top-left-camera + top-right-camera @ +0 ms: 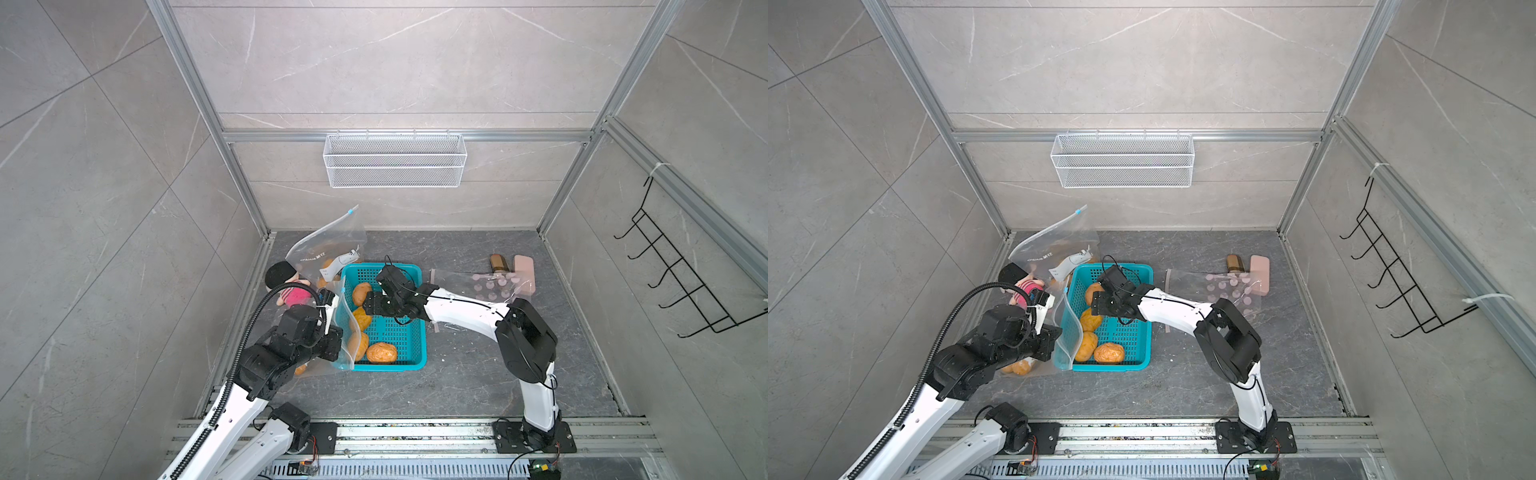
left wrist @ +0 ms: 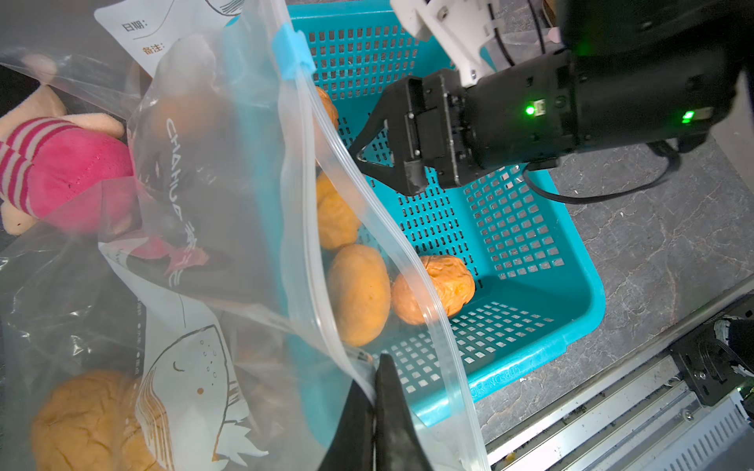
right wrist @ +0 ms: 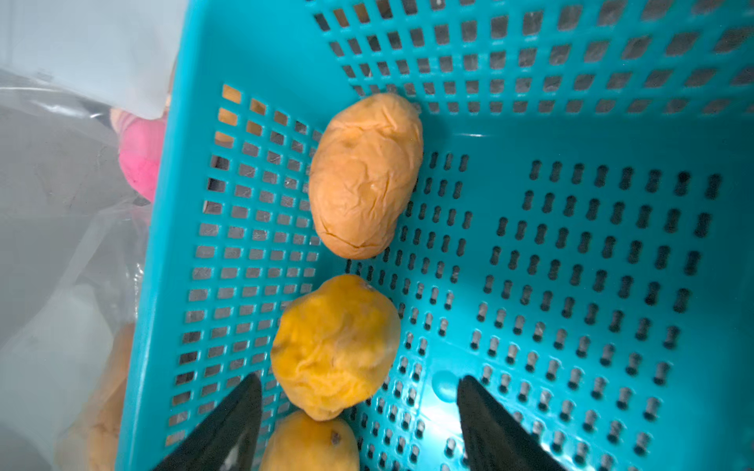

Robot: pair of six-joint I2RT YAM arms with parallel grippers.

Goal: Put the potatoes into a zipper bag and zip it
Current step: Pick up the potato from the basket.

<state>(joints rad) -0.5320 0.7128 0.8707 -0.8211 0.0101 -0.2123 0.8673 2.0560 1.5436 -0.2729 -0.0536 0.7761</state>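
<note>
Several wrinkled orange-tan potatoes [image 1: 381, 353] [image 3: 365, 175] lie in a teal perforated basket [image 1: 386, 366]. A clear zipper bag [image 2: 228, 228] hangs over the basket's left wall, its zip track and blue slider [image 2: 290, 49] showing. My left gripper [image 2: 377, 367] is shut on the bag's mouth edge. Through the plastic I see a potato [image 2: 94, 420] inside the bag. My right gripper [image 3: 359, 379] [image 1: 368, 305] hangs open inside the basket, its fingers either side of a yellow-orange potato [image 3: 334, 346] without touching it.
A pink plush doll [image 1: 291, 293] lies left of the bag. Another clear bag [image 1: 328, 245] stands behind the basket. At the right lie a dotted clear bag [image 1: 494, 284], a brown bottle [image 1: 496, 262] and a pink block [image 1: 524, 266]. A wire basket [image 1: 395, 160] hangs on the back wall.
</note>
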